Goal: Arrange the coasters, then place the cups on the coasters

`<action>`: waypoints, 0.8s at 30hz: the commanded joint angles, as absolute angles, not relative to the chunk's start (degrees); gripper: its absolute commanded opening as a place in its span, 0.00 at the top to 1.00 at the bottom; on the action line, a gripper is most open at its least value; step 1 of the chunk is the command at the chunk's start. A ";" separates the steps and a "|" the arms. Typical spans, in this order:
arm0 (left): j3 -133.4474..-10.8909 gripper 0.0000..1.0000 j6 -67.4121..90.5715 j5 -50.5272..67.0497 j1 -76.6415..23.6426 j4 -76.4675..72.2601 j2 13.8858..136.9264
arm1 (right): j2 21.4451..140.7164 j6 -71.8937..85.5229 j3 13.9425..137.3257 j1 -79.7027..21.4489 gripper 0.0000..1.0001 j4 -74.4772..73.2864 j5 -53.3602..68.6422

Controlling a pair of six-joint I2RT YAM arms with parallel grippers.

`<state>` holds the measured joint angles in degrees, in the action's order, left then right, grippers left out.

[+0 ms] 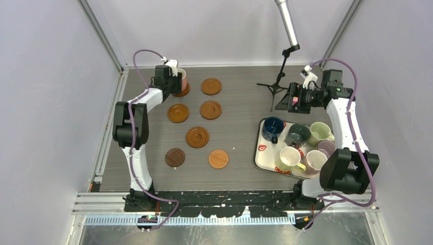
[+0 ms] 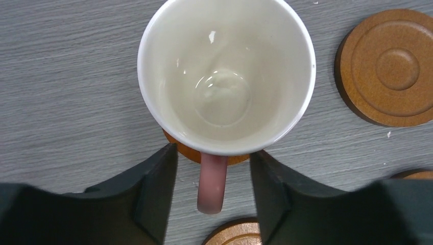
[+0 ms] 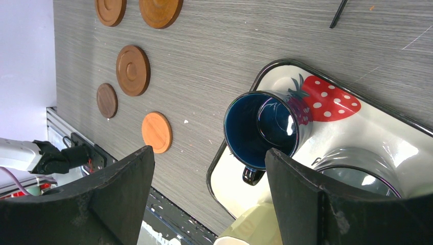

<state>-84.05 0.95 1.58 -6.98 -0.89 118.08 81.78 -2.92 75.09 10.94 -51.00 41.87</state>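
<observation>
One pink cup [image 2: 224, 76], seemingly on coaster [image 2: 186, 151]

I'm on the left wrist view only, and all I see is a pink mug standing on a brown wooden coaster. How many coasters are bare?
Observer: Six round brown wooden coasters lie bare in the top view. The pink mug stands on the seventh coaster, the far-left one.
Operator: How many mugs have no coaster?
Observer: Six mugs, all standing on the white strawberry-print tray at the right.
Operator: What is the right gripper doing?
Observer: The right gripper is open and holds nothing. It is at the tray's far end, and the dark blue mug is the closest mug ahead of it.
</observation>
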 commanded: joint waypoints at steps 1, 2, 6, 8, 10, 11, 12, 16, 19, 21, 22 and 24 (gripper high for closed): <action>-83.65 0.38 0.22 1.42 -6.70 -3.98 112.15 | 80.98 -3.46 76.19 10.94 0.16 -49.96 42.42; -83.60 0.32 0.26 1.22 -6.68 -3.48 111.40 | 80.80 -3.65 76.29 10.91 0.16 -50.31 42.33; -83.21 0.20 0.26 0.45 -6.61 -1.28 108.28 | 80.21 -4.65 76.76 10.95 0.16 -51.66 41.57; -83.11 0.16 0.26 0.44 -6.57 0.44 105.75 | 79.72 -5.47 77.08 10.96 0.16 -52.58 40.75; -83.18 0.11 -1.01 1.39 -6.55 3.92 102.63 | 79.34 -6.44 77.31 10.91 0.16 -53.73 39.86; -83.35 0.09 -1.54 2.31 -6.61 5.88 100.90 | 79.18 -6.90 77.48 10.94 0.16 -54.36 39.48; -83.52 0.07 -1.69 3.94 -6.69 7.84 99.44 | 79.06 -7.39 77.67 10.92 0.16 -55.01 38.96; -84.07 0.03 -2.82 8.73 -9.33 17.73 93.54 | 78.69 -8.30 77.96 10.92 0.16 -56.32 36.11; -79.30 0.03 -2.68 6.73 -15.93 18.27 88.47 | 78.41 -7.12 77.95 10.97 0.16 -55.63 33.92; -75.86 0.03 -1.57 1.51 -22.63 16.76 85.69 | 78.80 -5.43 78.86 11.13 0.15 -55.22 31.45; -74.68 0.03 -0.90 -1.86 -26.69 16.33 84.92 | 79.27 -4.62 79.72 11.41 0.14 -55.20 30.22; -73.96 0.03 -0.28 -5.87 -33.04 16.18 84.59 | 80.33 -2.69 81.28 13.34 0.13 -55.13 29.69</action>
<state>-76.64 -1.41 1.21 -22.41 14.17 86.13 80.95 -5.82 76.36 11.09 -55.86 33.52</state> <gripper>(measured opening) 0.968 0.863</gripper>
